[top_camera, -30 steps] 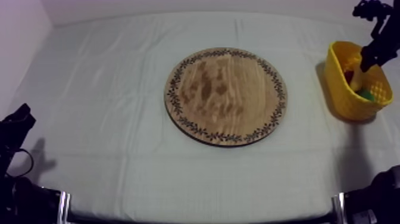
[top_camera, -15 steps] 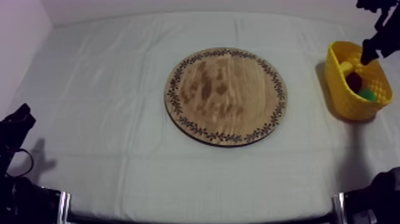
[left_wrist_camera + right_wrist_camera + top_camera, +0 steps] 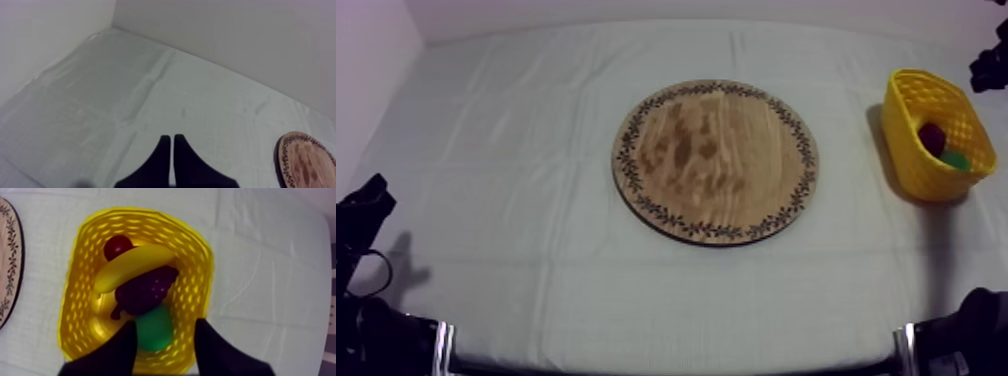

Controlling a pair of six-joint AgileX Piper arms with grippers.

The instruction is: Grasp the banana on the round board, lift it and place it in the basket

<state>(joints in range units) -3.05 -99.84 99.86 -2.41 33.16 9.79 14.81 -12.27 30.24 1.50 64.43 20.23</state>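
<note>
- Left gripper (image 3: 170,139): fingers pressed together with nothing between them, over the cloth (image 3: 150,90), far left of the yellow basket (image 3: 80,313).
- Wooden board (image 3: 716,160): flat on the cloth, left of the basket and apart from it.
- Banana (image 3: 132,263): inside the basket, lying between the small red fruit (image 3: 116,245) and the grapes (image 3: 145,290), with the pear (image 3: 155,330) beyond the grapes.
- Right gripper (image 3: 165,323): fingers spread, gripping nothing, above the basket.

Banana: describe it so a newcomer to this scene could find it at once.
Find the yellow basket right of the board. The banana lies inside, across the grapes, beside the small red fruit. It alone is long, curved and yellow.
</note>
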